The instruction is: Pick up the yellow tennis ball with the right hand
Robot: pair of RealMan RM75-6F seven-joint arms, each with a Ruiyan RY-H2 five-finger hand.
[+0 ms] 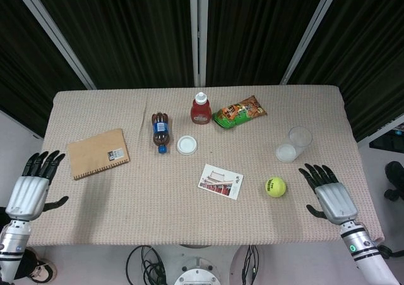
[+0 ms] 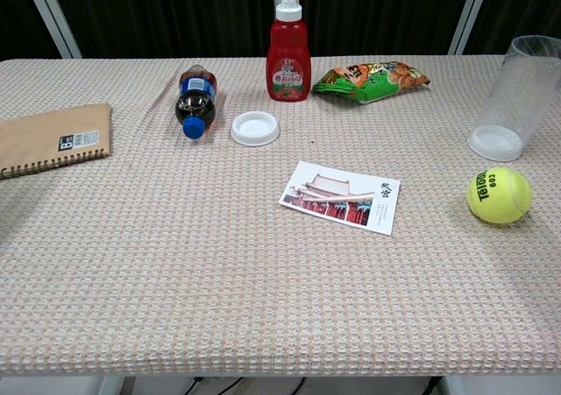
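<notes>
The yellow tennis ball (image 1: 275,187) (image 2: 499,194) lies on the table's right front area, just in front of a clear plastic cup. My right hand (image 1: 331,198) hovers over the table's right front corner, to the right of the ball and apart from it, fingers spread and holding nothing. My left hand (image 1: 29,188) hangs off the table's left edge, also open and empty. Neither hand shows in the chest view.
A clear cup (image 1: 297,142) (image 2: 519,97) stands just behind the ball. A postcard (image 1: 221,181) lies left of the ball. Further back are a white lid (image 1: 187,145), a lying cola bottle (image 1: 160,131), a ketchup bottle (image 1: 201,109), a snack bag (image 1: 238,113) and a brown notebook (image 1: 98,152).
</notes>
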